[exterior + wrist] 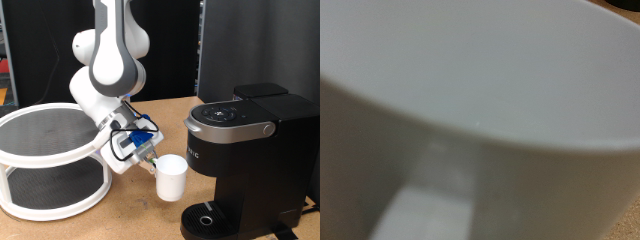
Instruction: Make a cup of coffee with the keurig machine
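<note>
- The step in hand, as I judge it, is carrying the cup (171, 176) to the keurig machine (248, 160): the mug hangs in the air just left of the machine's body in the exterior view, above and to the left of the round drip base (206, 221), and is not yet set down on it.
- The keurig machine is the largest thing at the right, tall and black, with its silver-grey lid handle (236, 128) down and the round buttons on top.
- At the left stands a white two-tier round rack (50, 160) with dark mesh shelves, well apart from the machine.
- The white robot arm (108, 62) bends down from the top centre, between rack and machine.
- The gripper (150, 160) is at the cup's left side and appears clamped on the cup near its rim; the wrist view is filled by the cup's white wall and handle (425, 205), very close.
- What the placing calls for, in my judgement: the cup must go under the spout and upright onto the small base, with little room beside the machine's front.
- The surface is a brown wooden table (130, 215); behind are dark panels (240, 45) and a dim room at far left.
</note>
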{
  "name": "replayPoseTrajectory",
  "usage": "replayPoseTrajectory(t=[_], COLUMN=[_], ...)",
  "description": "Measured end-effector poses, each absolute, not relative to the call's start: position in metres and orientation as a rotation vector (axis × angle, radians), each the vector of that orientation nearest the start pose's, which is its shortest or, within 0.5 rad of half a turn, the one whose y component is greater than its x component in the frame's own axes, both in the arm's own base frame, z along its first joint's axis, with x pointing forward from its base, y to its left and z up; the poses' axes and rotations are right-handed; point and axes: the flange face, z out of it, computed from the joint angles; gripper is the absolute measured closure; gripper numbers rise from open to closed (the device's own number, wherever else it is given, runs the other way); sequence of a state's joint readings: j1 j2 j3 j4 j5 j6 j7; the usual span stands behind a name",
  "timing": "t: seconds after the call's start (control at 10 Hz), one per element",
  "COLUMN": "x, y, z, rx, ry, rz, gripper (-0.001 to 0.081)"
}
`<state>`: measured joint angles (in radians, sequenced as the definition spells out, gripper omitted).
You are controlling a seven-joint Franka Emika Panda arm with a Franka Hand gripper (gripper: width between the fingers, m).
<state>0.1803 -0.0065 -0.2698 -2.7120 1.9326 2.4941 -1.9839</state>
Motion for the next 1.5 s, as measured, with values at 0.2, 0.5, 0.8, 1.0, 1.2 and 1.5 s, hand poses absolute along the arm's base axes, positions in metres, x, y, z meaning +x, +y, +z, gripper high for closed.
replayPoseTrajectory(t=[0.2, 0.5, 0.8, 1.0, 1.2, 1.5], x=[0.381, 0.393, 0.403, 0.41, 0.416, 0.418], y=[-0.029, -0.018, -0.006, 0.002, 0.009, 0.018], z=[0.205, 0.202, 0.199, 0.195, 0.19, 0.178], rx=[-2.418, -2.383, -2.37, -2.367, -2.367, -2.378], ry=[-0.115, -0.107, -0.115, -0.116, -0.12, -0.137], rz=[-0.91, -0.96, -0.997, -1.01, -1.014, -1.006], gripper=[0.0741, 0.0741, 0.0741, 0.0741, 0.0741, 0.0741])
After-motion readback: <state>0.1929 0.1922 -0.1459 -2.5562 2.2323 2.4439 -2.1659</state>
